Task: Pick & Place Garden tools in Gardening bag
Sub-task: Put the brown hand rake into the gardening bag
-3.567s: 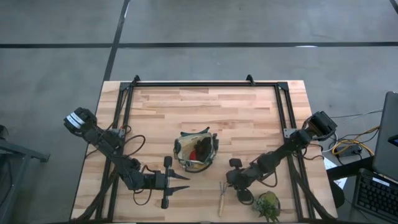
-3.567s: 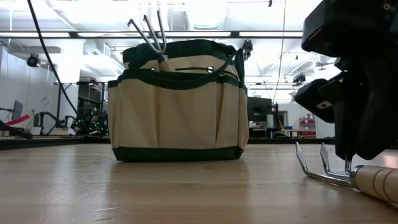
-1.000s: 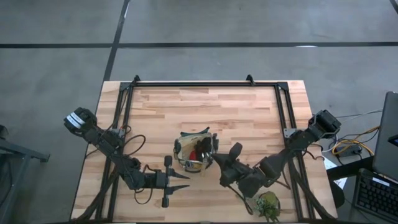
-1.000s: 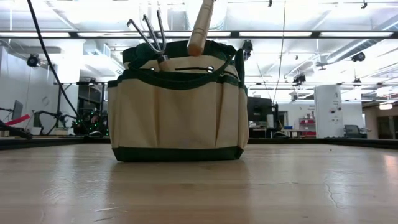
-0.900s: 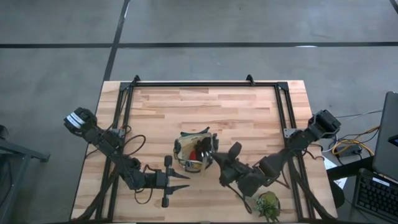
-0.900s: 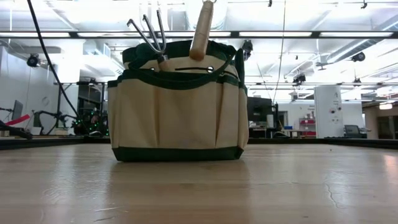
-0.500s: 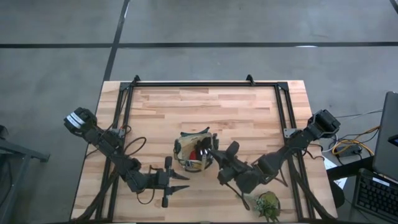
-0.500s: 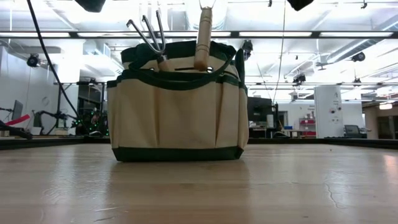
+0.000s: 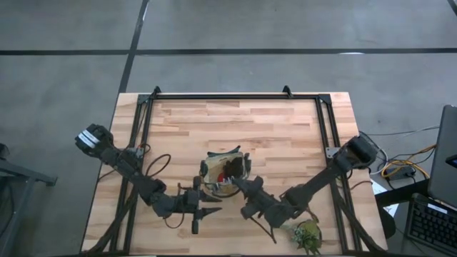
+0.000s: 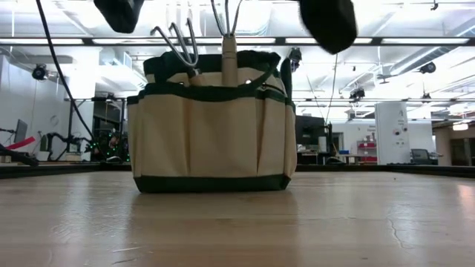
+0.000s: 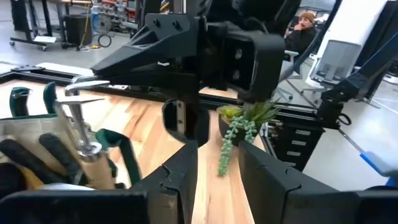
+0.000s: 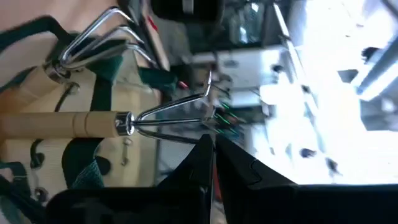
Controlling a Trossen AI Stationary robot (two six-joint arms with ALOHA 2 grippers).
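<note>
Gardening bag [image 10: 211, 141]: tan fabric w/ dark green rim, base band & handles. Inside it, seen from above, a red & black bundle [image 9: 230, 171]. Two fork tools [image 10: 224, 41] stick up out of the bag: pale wood handles, shiny silver metal tines. Counter [image 9: 235, 125]: light blond wood planks, black frame round the edges. Plant clump [image 9: 308, 236]: green, leafy. Both arms & end effectors matte black; left arm's base has a white patch. Floor: grey w/ dark lines.
</note>
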